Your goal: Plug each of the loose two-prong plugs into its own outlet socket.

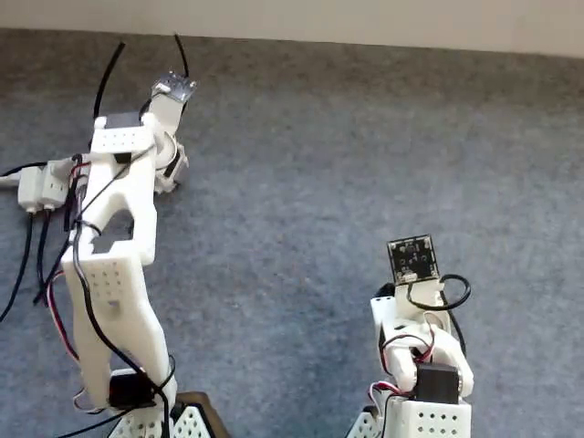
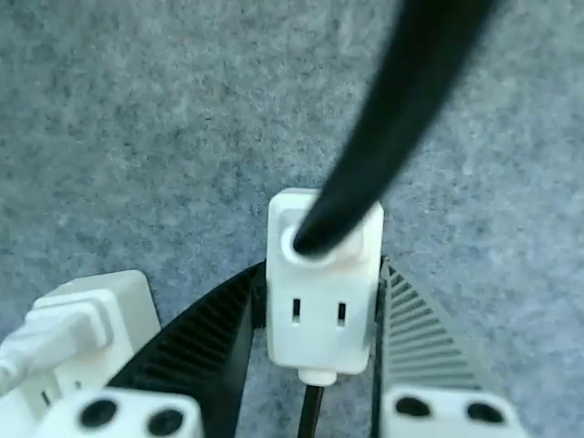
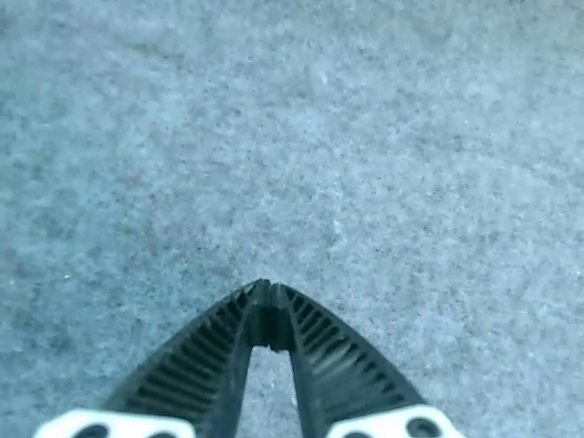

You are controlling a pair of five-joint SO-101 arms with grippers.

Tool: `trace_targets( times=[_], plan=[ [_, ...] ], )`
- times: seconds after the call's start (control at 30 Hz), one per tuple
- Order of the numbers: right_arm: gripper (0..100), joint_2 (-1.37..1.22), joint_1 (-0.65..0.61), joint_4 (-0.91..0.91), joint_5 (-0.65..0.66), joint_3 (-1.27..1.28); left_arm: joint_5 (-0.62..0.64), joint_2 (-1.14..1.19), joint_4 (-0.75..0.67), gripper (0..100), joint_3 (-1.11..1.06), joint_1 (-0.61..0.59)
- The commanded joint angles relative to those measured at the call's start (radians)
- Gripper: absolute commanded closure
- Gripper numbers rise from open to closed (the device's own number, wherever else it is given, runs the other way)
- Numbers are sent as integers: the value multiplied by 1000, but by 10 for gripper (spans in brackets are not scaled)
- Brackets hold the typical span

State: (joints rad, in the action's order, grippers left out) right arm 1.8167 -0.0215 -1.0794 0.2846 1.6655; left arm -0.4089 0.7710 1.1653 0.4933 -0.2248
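At five o'clock in the high view, the right gripper (image 3: 271, 292) sat closed tip to tip, holding nothing, over the grey carpet (image 3: 365, 137). Farther off, toward ten o'clock, the left gripper (image 2: 321, 267) pinched a white two-slot socket block (image 2: 319, 315) with a black cord (image 2: 392, 119) entering its top. A second socket block (image 1: 41, 187) lay at nine. Judged best: open the left gripper and let go of the block

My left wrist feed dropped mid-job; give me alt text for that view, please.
The left tool grips a white socket block with two slots between its black ribbed fingers, over grey carpet. A thick black cable joins the block next to the slots; a second white socket block holding a white plug lies close by.
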Motion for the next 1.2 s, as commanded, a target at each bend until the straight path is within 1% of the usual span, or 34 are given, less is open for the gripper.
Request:
trace_targets(
  times=[0.0, 0.13, 0.2, 0.37, 0.43, 0.57, 0.77, 0.83, 1.07, 1.1, 1.17],
  plan=[
    [993, 7, -7, 18, 8, 110, 51, 114, 123, 877, 213, 1],
    [993, 7, -7, 19, 9, 110, 87, 153, 279, 713, 401, -25],
    [993, 7, -7, 19, 11, 111, 81, 151, 361, 660, 486, -27],
    [993, 5, -8, 19, 11, 111, 91, 157, 557, 663, 745, -25],
    [993, 5, -8, 21, 11, 111, 137, 159, 600, 663, 779, -21],
    [993, 5, -8, 22, 11, 122, 207, 150, 601, 663, 803, -27],
    [993, 5, -8, 30, 11, 137, 325, 150, 606, 663, 1089, -36],
    [993, 5, -8, 30, 11, 137, 345, 150, 608, 663, 1175, -39],
    [993, 5, -8, 33, 11, 137, 347, -22, 608, 667, 1171, -19],
    [993, 5, -8, 35, 11, 137, 342, -70, 609, 681, 1164, -5],
    [993, 5, -8, 35, 11, 137, 347, -166, 611, 742, 1122, 1]
  ],
)
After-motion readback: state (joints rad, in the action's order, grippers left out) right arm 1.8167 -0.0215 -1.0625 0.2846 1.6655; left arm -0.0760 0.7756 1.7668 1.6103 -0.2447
